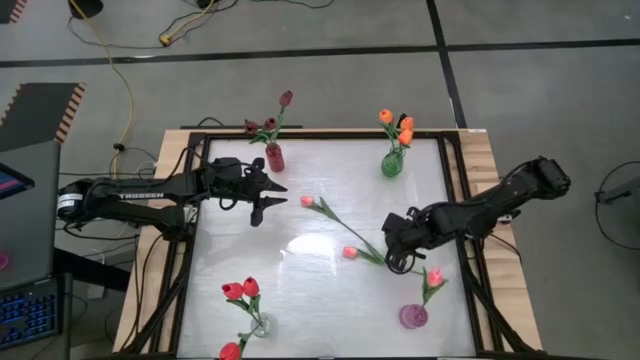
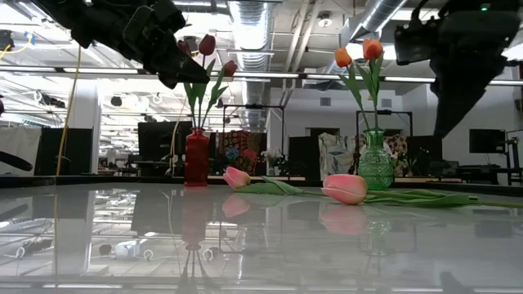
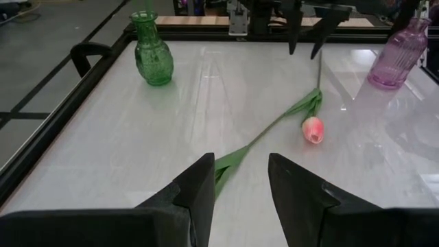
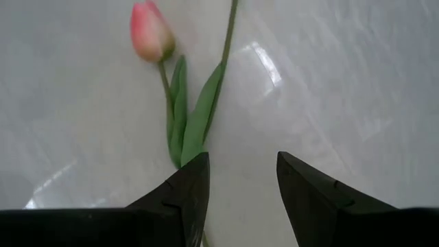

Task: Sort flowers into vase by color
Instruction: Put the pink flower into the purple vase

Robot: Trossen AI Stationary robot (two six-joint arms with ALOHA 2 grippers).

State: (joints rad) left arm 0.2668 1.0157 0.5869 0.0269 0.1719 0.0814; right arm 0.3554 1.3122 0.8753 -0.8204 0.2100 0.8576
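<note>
My right gripper (image 1: 401, 262) hangs spread over the pink tulip's stem (image 4: 167, 86); left gripper (image 1: 262, 196) spread, two loose pink tulips mid-table.

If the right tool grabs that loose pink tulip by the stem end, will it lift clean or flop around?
Probably flops a bit. The pink tulip has a thin stem with the head far from the open right tool, so the head may droop. It looks light. Its leaves lie against the crossing stem of the second tulip, so that may get dragged along.
</note>
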